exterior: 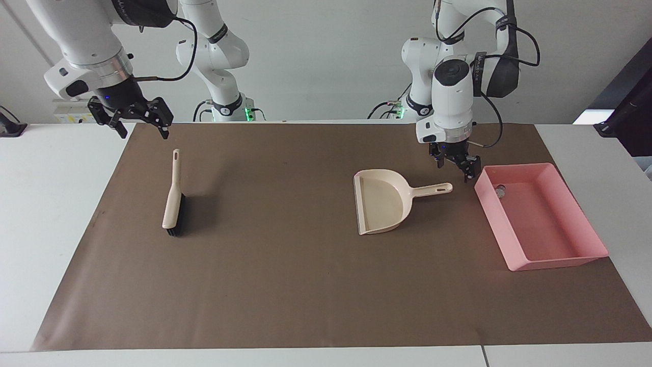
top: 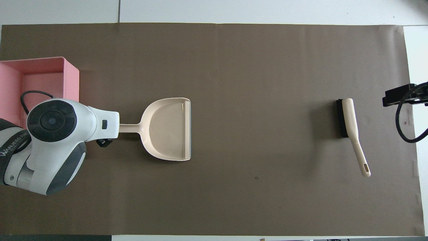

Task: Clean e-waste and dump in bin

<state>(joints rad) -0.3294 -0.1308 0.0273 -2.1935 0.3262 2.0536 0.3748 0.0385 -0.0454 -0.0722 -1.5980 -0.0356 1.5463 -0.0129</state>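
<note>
On the brown mat, dustpan and brush lie set down while both arms hang free above the bench.

Inside the pink bin (exterior: 541,216), at the left arm's end of the bench, one small piece of e-waste (exterior: 500,191) lies against the corner nearest the robots; the dark second piece I cannot find. The beige dustpan (exterior: 383,201) rests flat beside the bin, handle pointing toward it, empty, which suggests the dumping is done. The left gripper (exterior: 455,163) hangs over the mat between the dustpan's handle and the bin's rim, jaws apart and holding nothing. The right gripper (exterior: 136,118) hovers over the mat's edge at the right arm's end, jaws spread and empty, above the brush (exterior: 174,199) lying on its side. Nothing blocks either arm's way.
</note>
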